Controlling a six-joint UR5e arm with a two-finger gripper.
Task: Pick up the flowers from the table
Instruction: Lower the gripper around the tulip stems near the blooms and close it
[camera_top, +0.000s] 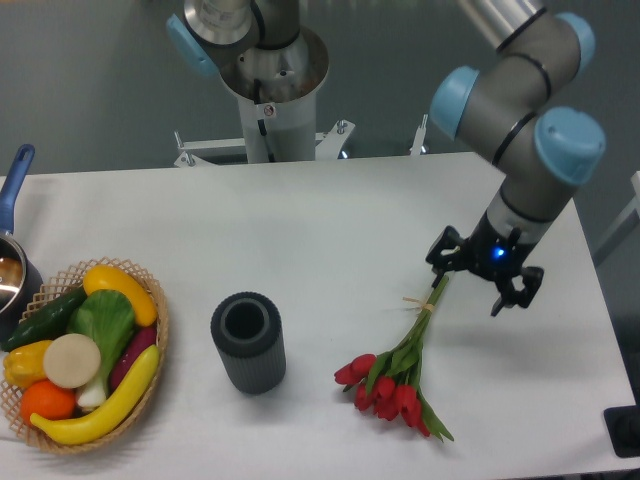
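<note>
Red blooms of flowers (400, 375) lying nearest you on white matte worktop (330, 220), green stems running up past pale band toward gripper (478, 278). You are watching jaws standing spread, hovering above stem ends; no contact. Lift apparently not yet begun: bunch resting flat, lowering, closing and raising left to do. Left of bunch, ribbed dark cylinder (248, 342) standing upright, hollow top showing. Farther left, woven basket (155, 300) holding glossy fruit and vegetables. Behind, blue-handled pot (14, 262) sitting at worktop edge.
</note>
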